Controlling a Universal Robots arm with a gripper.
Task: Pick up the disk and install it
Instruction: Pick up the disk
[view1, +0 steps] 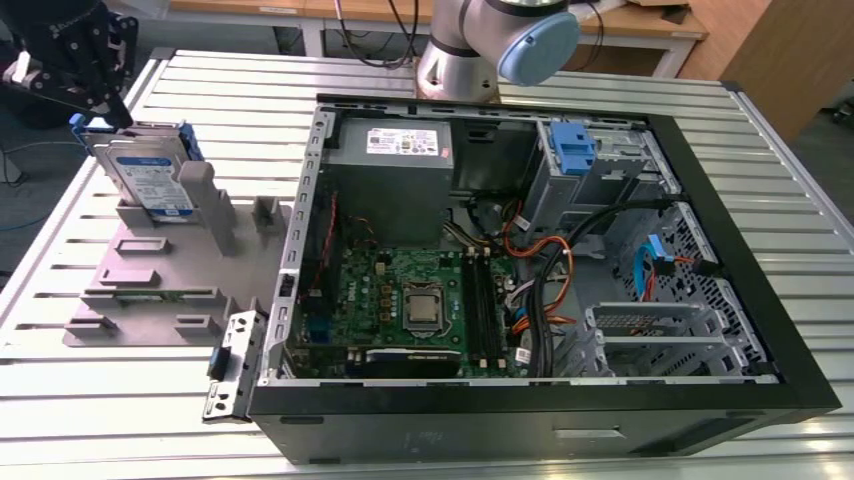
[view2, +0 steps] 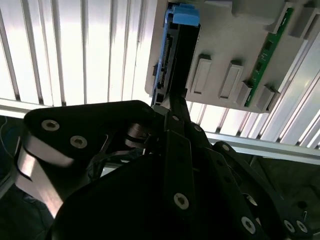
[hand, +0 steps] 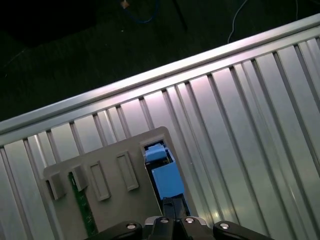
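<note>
disk (view1: 144, 172) stands on edge in grey fixture (view1: 147, 268), top edge exposed for grabbing. end effector (view1: 96, 105) sits at that edge; can't tell if clamped.

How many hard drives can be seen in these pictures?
1. The disk stands upright in the grey holder at the exterior view's left, outside the computer case, with the gripper close to its top. Others may be hidden inside the case's drive bays.
</note>
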